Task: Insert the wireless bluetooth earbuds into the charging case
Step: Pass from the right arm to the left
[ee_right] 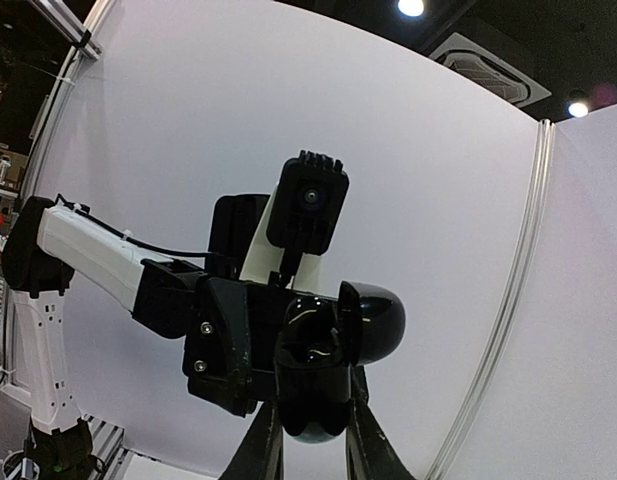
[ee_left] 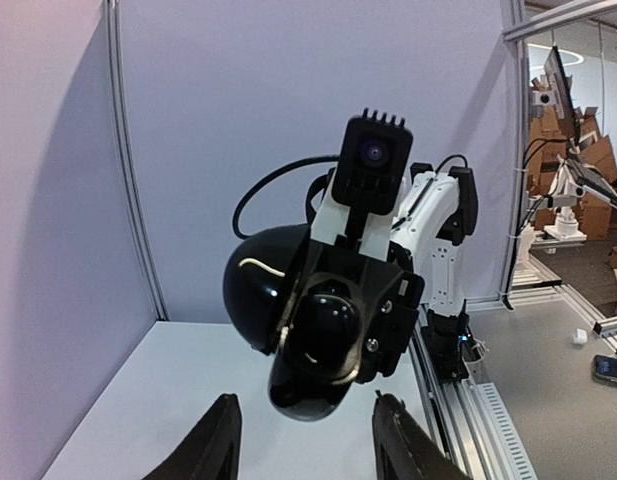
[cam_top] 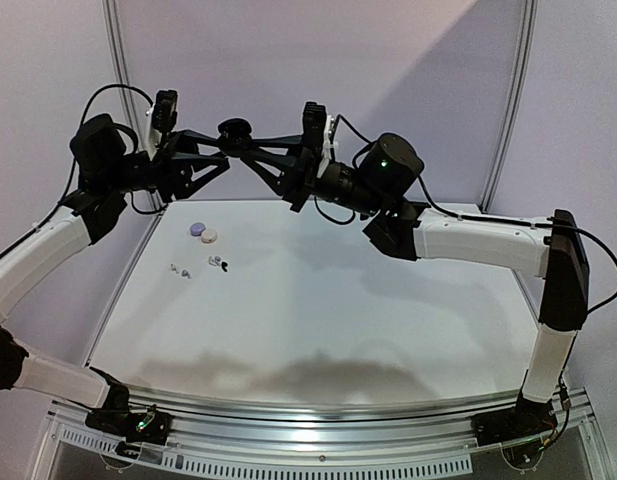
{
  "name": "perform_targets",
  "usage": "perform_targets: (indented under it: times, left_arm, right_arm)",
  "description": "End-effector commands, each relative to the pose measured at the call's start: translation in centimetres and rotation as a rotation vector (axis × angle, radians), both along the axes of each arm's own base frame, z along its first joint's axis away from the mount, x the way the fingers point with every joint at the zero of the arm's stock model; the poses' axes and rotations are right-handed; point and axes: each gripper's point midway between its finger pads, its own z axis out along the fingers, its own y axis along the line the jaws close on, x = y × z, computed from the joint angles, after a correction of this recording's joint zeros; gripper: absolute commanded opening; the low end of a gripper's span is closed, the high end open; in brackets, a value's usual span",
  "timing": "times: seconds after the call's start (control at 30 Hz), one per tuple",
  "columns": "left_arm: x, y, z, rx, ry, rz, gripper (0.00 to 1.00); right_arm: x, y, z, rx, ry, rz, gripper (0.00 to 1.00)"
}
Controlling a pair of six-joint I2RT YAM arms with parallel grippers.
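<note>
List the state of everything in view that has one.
black charging case: held in the air, lid apparently open
right gripper: shut on the black charging case
left gripper: open, gripping nothing
earbuds: loose on the table
lavender puck: lying flat
white puck: lying flat

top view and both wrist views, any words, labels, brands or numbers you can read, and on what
None can be read in any view.
black case: no print shows.
pucks, earbuds: too small to tell.
boxes: too blurred to read.
</note>
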Motion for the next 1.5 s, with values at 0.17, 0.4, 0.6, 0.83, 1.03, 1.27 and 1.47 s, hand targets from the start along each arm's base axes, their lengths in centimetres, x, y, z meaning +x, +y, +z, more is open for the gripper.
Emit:
perform_targets:
  times: [0.17,0.4,0.6,0.83,1.03,1.27,1.47]
  left_arm:
    - [-1.1,-0.4,0.0,-0.021,-0.011,-0.045,0.37]
    - [-1.2,-0.4,0.2,-0.033,-0.021,-0.052,0.36]
    - [-0.9,-0.4,0.8,-0.057,-0.019,-0.039,0.43]
    - [-0.9,-0.6,0.7,-0.057,-0.01,-0.051,0.38]
    - [-1.0,-0.7,0.6,-0.048,0.0,-0.056,0.26]
    - [-1.0,-0.7,0.6,-0.047,0.003,-0.058,0.16]
    - [-1.0,-0.7,0.7,-0.048,0.002,-0.057,0.0]
  right_arm:
    - [-0.2,0.1,1.4,0.026,0.013,0.043,0.0]
    - [0.0,0.4,0.9,0.01,0.021,0.047,0.0]
    - [-0.2,0.6,0.6,-0.001,0.022,0.064,0.0]
    - [0.0,0.7,0.3,-0.008,0.029,0.06,0.0]
    - [0.0,0.7,0.5,-0.004,0.028,0.059,0.0]
    - [0.1,0.7,0.5,0.0,0.031,0.056,0.0]
    - [0.4,0.6,0.6,0.005,0.043,0.045,0.0]
